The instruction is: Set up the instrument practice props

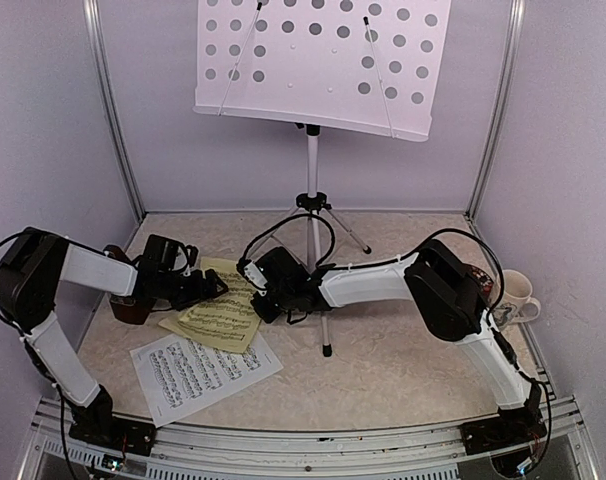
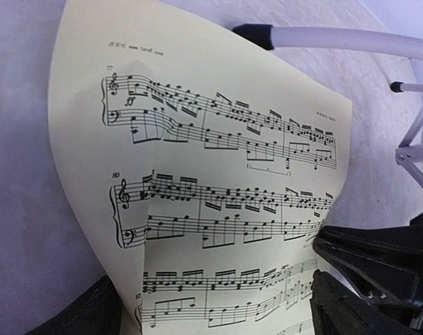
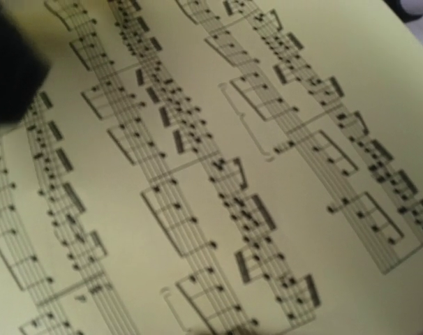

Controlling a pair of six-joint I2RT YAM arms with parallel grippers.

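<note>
My right end effector (image 1: pixel 260 303) is narrowed onto the right edge of the yellow sheet (image 1: pixel 223 318), and I judge that it pinches that edge. In the left wrist view the paper curls up off the worktop (image 1: pixel 403 350), which so thin a sheet would hardly do unaided. I take it by the margin so the printed face can lie flat against the desk of the music stand (image 1: pixel 313 70), which stands high at the back, bare and tilted, with a lip along its lower edge to catch a page. My left end effector (image 1: pixel 198 287) stands wide at the sheet's left side and grips nothing. I read it as a guard against the paper flopping or twisting. The yellow sheet is low, just in front of the stand's tripod legs, its near edge meeting the white sheet (image 1: pixel 198 372), which lies flat nearer my bases. The brown metronome (image 1: pixel 126 305) sits half hidden behind my left arm, not yet set out.
</note>
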